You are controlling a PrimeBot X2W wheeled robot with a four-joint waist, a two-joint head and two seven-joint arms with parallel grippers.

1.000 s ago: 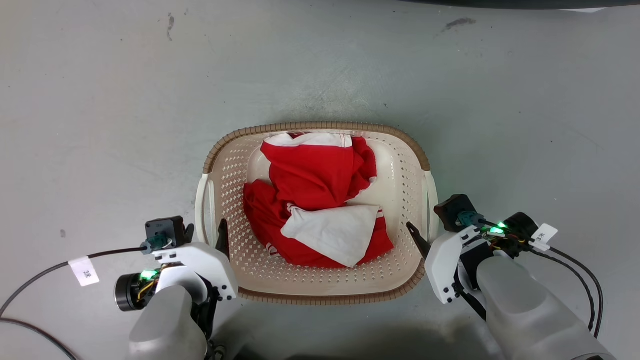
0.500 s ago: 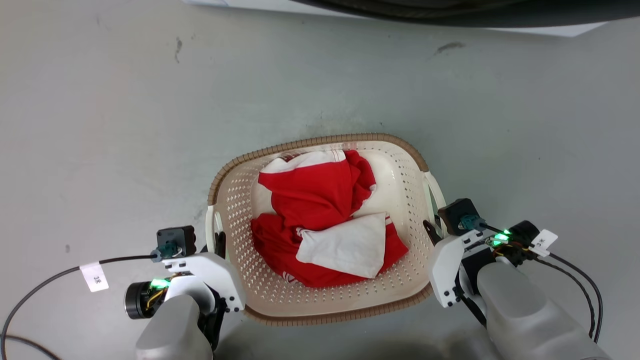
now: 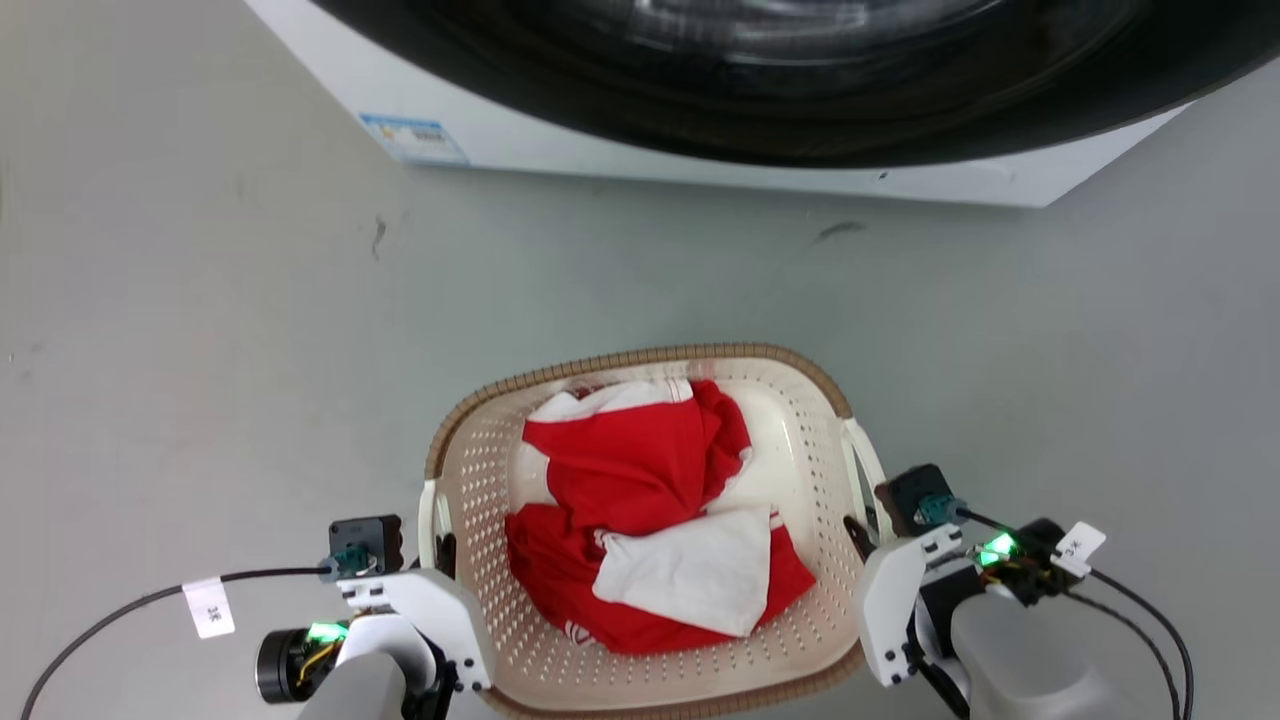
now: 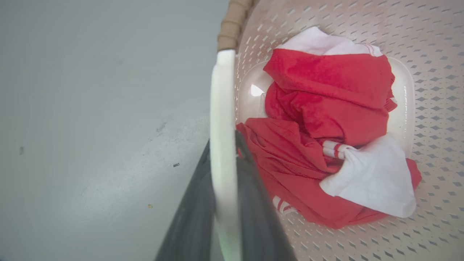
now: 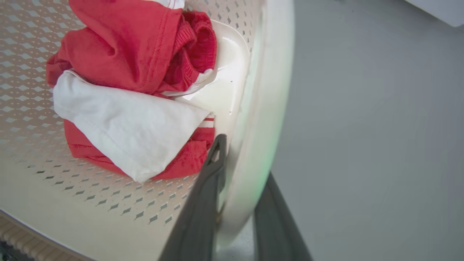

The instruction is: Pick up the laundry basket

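Basket [image 3: 640, 357] lies near the washer [image 3: 600, 165], before its front, with red and white clothes [image 3: 640, 470] heaped inside. Left pincer [image 4: 223, 163] pinches the left handle [image 4: 222, 108]. Right pincer [image 5: 243, 159] pinches the right handle [image 5: 266, 90], one finger inside the basket and one outside.

Head view: washing machine [image 3: 600, 165] cut off at 12 o'clock, its label [image 3: 413, 139] too small to read. Near rim of laundry basket [image 3: 640, 358] cut off at 6 o'clock; clothes [image 3: 640, 520] hide most of its floor. Right wrist view: white handle [image 5: 264, 108] blurred.
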